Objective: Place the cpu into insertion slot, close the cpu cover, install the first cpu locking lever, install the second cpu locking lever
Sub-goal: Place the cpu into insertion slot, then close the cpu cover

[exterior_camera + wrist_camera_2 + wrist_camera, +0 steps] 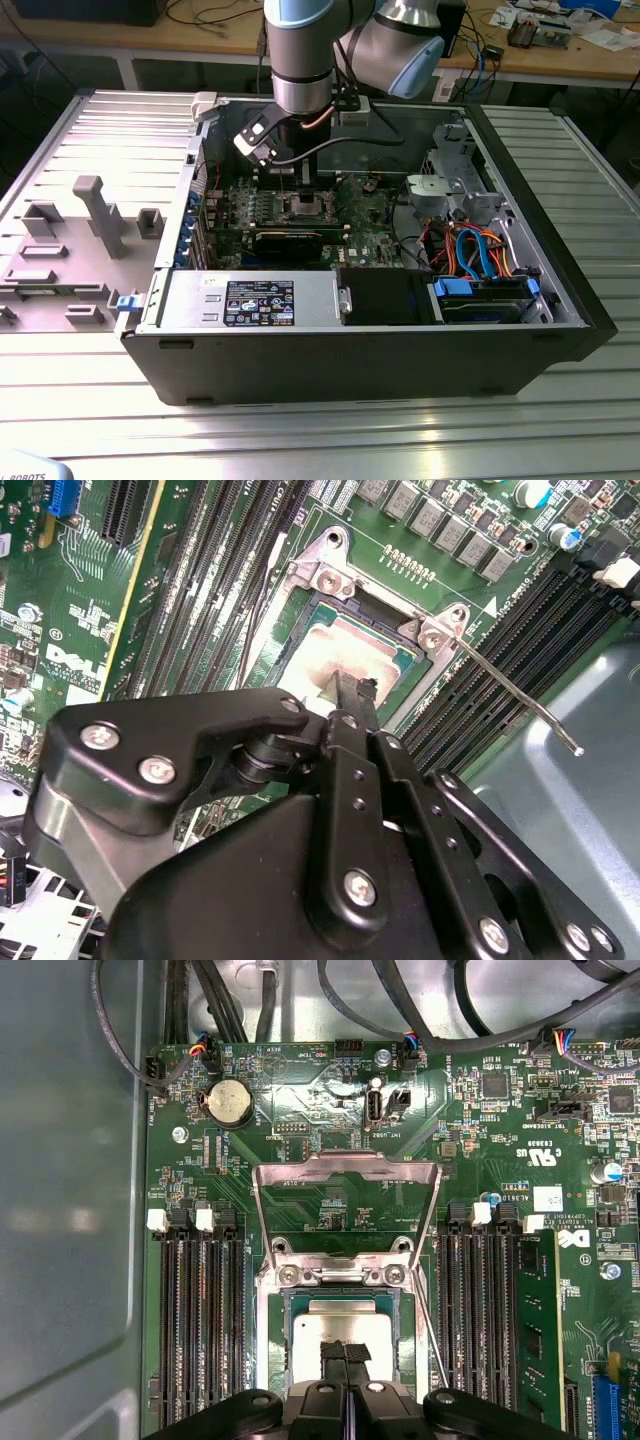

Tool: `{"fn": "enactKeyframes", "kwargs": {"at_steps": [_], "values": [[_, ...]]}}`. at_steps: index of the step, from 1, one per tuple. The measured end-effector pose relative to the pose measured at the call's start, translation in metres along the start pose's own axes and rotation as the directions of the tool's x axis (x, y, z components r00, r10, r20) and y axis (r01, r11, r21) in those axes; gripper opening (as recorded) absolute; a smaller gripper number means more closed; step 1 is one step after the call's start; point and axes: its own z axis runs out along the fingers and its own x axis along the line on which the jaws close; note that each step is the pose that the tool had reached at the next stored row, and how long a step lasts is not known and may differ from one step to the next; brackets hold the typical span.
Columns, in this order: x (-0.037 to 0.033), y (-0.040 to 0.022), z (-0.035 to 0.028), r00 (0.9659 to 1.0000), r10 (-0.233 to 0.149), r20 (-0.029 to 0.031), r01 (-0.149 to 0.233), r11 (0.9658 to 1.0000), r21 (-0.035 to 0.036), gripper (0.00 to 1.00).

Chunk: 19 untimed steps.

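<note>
- First wrist view: the cpu [345, 1322] lies flat in the insertion slot [272, 1352], so step 1 looks done
- the hand [346, 1352] is over the cpu, fingers [335, 1352] pressed together and pinching nothing
- the cpu cover [345, 1168] stands swung open, not yet closed
- 1 locking lever [431, 1332] sticks up unlatched; cover and both levers look left to do

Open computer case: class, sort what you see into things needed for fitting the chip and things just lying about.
Needed for the job:
chip, socket, cover frame standing open, locking lever, gripper over the chip.

Just lying about:
coin battery, memory slots, blue and orange cables, grey stand beside the case.
</note>
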Motion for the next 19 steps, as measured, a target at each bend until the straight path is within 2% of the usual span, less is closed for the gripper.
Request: {"fn": "enactKeyframes", "kwargs": {"at_steps": [16, 18, 19], "values": [[0.0, 0.0003, 0.0, 1.0, 0.001, 0.0001, -0.001, 1.0, 0.0005, 0.11], [0.0, 0.0047, 0.0004, 1.0, 0.001, 0.0001, -0.001, 0.9998, 0.0175, 0.11], [0.0, 0.0047, 0.0004, 1.0, 0.001, 0.0002, -0.001, 0.9998, 0.0176, 0.11]]}}
